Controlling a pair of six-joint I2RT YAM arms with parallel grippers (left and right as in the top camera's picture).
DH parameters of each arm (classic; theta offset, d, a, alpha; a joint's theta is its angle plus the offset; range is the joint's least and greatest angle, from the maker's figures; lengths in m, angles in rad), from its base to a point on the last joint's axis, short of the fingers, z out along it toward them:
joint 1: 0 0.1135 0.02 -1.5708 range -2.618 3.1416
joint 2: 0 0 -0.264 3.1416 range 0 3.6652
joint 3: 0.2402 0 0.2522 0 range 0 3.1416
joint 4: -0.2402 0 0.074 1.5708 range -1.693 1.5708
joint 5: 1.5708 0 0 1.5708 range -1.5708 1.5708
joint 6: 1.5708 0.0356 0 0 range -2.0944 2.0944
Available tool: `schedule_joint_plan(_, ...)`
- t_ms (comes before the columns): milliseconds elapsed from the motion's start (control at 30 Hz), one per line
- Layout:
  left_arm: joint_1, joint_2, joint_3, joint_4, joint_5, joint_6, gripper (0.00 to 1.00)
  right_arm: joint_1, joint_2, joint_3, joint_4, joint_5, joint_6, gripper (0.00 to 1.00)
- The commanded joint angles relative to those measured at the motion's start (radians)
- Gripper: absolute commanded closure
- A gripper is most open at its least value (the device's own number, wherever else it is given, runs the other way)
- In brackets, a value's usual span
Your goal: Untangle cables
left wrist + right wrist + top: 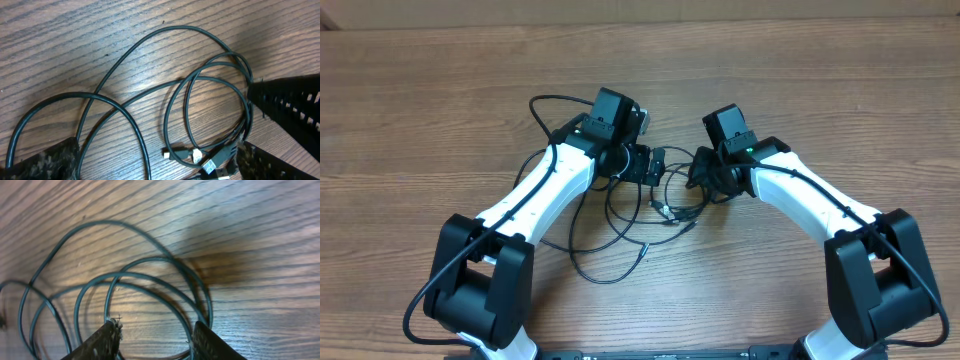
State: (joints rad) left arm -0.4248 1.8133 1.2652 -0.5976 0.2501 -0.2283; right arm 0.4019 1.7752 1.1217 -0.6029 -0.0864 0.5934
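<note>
**Cables bunched between two spread claws**

The black cables (pixel 665 210) lie in overlapping loops on the wooden tabletop (pixel 440 90), with silver-tipped plugs near the middle of the tangle. The left claw (pixel 655 165) is spread wide just over the loops, pinching nothing. The right claw (pixel 705 172) faces it, its fingers (pixel 102 340) apart with loops crossing the gap, none gripped.

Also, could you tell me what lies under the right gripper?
Cables looped on the wooden table, seen between the right gripper's fingers. Whatever lies beneath the fingers themselves is covered.
</note>
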Motion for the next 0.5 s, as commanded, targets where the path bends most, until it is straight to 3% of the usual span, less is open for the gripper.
schedule_joint_plan(0, 0.0, 0.006, 0.005, 0.004, -0.045, 0.015, 0.05, 0.0, 0.031, -0.004, 0.003, 0.082, 0.118, 0.56)
schedule_joint_plan(333, 0.0, 0.006, 0.004, 0.004, -0.051, 0.015, 0.0, 0.0, 0.041, -0.004, -0.019, 0.059, 0.117, 0.45)
schedule_joint_plan(467, 0.0, 0.006, 0.004, 0.004, -0.051, 0.015, 0.0, -0.014, 0.041, -0.004, -0.026, 0.043, 0.113, 0.29)
